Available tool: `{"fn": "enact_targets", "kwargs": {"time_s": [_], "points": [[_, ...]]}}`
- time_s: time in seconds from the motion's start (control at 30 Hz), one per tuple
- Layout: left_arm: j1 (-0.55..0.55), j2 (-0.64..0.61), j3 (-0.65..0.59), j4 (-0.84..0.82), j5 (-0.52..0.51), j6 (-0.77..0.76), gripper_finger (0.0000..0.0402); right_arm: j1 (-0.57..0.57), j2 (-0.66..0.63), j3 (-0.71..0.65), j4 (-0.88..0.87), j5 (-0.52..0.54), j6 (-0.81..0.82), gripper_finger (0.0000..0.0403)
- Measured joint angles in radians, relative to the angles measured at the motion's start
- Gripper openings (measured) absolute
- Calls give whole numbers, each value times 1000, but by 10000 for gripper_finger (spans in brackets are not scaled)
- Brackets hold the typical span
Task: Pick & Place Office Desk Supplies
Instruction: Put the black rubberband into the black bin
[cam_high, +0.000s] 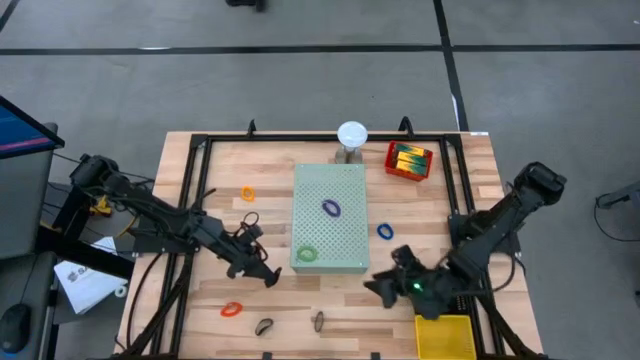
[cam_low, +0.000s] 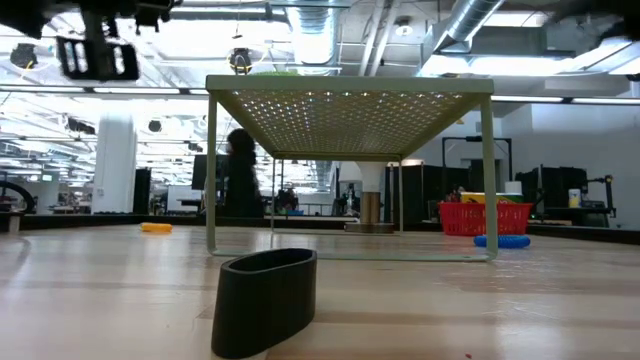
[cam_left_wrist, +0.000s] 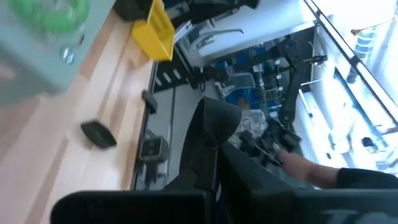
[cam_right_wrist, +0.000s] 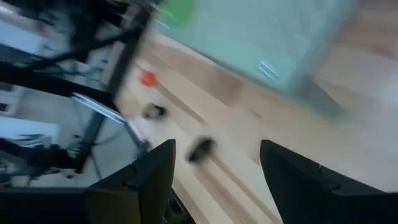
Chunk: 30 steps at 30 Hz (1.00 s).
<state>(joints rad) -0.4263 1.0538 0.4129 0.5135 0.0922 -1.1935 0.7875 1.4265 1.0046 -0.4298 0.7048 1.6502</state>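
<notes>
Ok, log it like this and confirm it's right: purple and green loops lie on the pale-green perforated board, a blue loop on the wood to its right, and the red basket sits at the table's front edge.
One thing is wrong: the red basket sits at the table's far edge, beside the white dome, as the high view shows. At the front right is a yellow bin. The rest stands: purple loop and green loop on the perforated board, blue loop on the wood to its right.

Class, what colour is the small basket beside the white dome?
Red basket, clearest in the high view.
</notes>
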Motion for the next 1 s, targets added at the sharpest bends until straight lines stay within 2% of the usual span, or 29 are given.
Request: {"fn": "enact_targets", "kwargs": {"time_s": [0.13, 0.23, 0.4, 0.57, 0.83, 1.0], "points": [[1, 0, 65, -85, -42, 100, 1, -96, 0, 0, 203, 0, -235, 230], [1, 0, 133, -190, -109, 198, 0, -158, 0, 0, 323, -1, -348, 230], [1, 14, 284, -422, -257, 401, 0, -248, 0, 0, 453, -55, -433, 230], [6, 72, 416, -527, -385, 568, 0, -321, 0, 0, 571, -108, -497, 230], [64, 229, 543, -564, -407, 644, 0, -381, 0, 0, 628, -185, -536, 230], [87, 307, 613, -564, -407, 697, 0, -389, 0, 0, 625, -188, -548, 230]]}}
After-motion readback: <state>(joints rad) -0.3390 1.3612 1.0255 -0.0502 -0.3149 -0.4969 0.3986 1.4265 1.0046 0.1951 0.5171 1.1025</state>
